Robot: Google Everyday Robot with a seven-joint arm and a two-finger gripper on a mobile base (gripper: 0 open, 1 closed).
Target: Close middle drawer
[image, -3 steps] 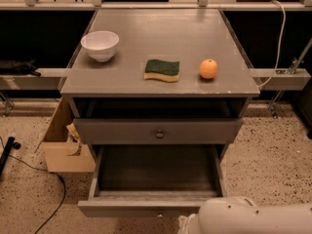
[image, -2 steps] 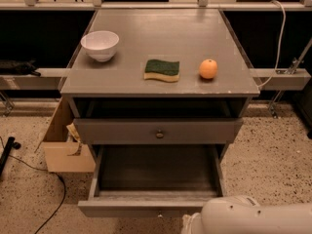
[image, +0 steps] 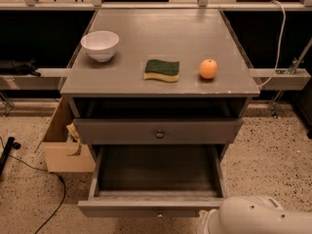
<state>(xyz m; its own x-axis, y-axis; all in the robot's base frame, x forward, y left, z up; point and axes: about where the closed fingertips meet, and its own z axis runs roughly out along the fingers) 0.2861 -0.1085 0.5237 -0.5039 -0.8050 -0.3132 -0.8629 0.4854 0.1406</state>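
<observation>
The middle drawer point(image: 151, 207) is the lower of two grey fronts and stands pulled far out, its empty inside point(image: 158, 169) showing. Its tiny pale knob point(image: 158, 214) sits at the bottom edge of the view. Above it, the upper drawer point(image: 158, 130) with a round brass knob point(image: 159, 134) sticks out only slightly. A white rounded part of my arm point(image: 258, 217) fills the lower right corner, just right of the open drawer's front. My gripper itself is out of view, below the frame.
On the grey cabinet top point(image: 161, 33) lie a white bowl point(image: 100, 44), a green and yellow sponge point(image: 162, 69) and an orange point(image: 208, 68). An open cardboard box point(image: 63, 145) stands on the speckled floor to the left, with a black cable point(image: 48, 179) nearby.
The white arm has shifted slightly to the right at the bottom edge. The middle drawer stays pulled out as before.
</observation>
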